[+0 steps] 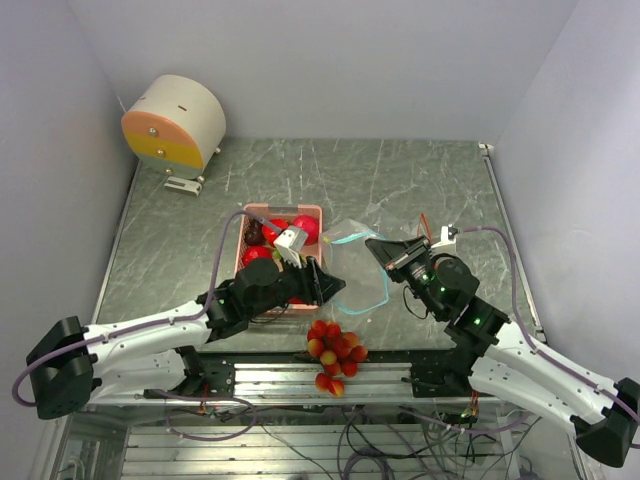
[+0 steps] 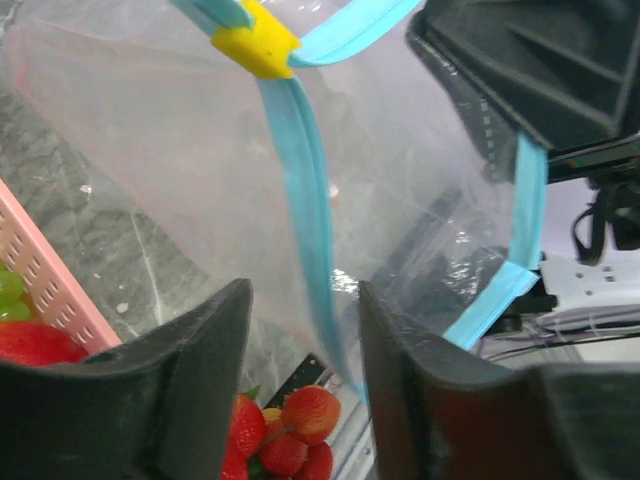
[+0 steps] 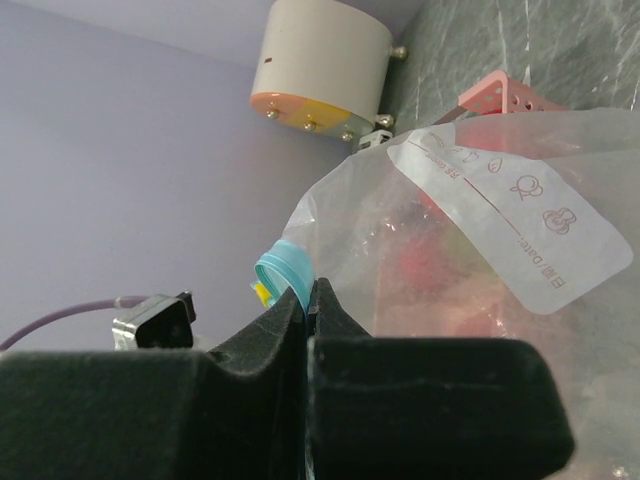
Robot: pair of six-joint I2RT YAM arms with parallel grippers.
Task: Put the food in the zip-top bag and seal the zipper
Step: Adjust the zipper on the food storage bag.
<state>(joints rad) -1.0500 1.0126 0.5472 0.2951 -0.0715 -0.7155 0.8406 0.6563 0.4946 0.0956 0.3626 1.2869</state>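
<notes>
The clear zip-top bag (image 1: 362,272) with a blue zipper edge hangs between my two grippers. My right gripper (image 1: 377,246) is shut on the bag's blue zipper edge (image 3: 285,265). My left gripper (image 1: 334,289) is open, with the blue zipper strip (image 2: 305,190) running between its fingers (image 2: 205,330). The yellow slider (image 2: 256,45) sits further up the strip. A cluster of tiny red-orange tomatoes (image 1: 337,346) lies at the table's front edge, below the bag; it also shows in the left wrist view (image 2: 290,435). Red apple-like balls (image 1: 306,227) lie in the pink tray (image 1: 282,209).
A round cream drum (image 1: 178,122) with an orange-yellow face stands at the back left. A small red-orange piece (image 1: 328,384) lies on the metal rail in front of the table. Green grapes (image 2: 8,288) show in the tray, left of my left gripper.
</notes>
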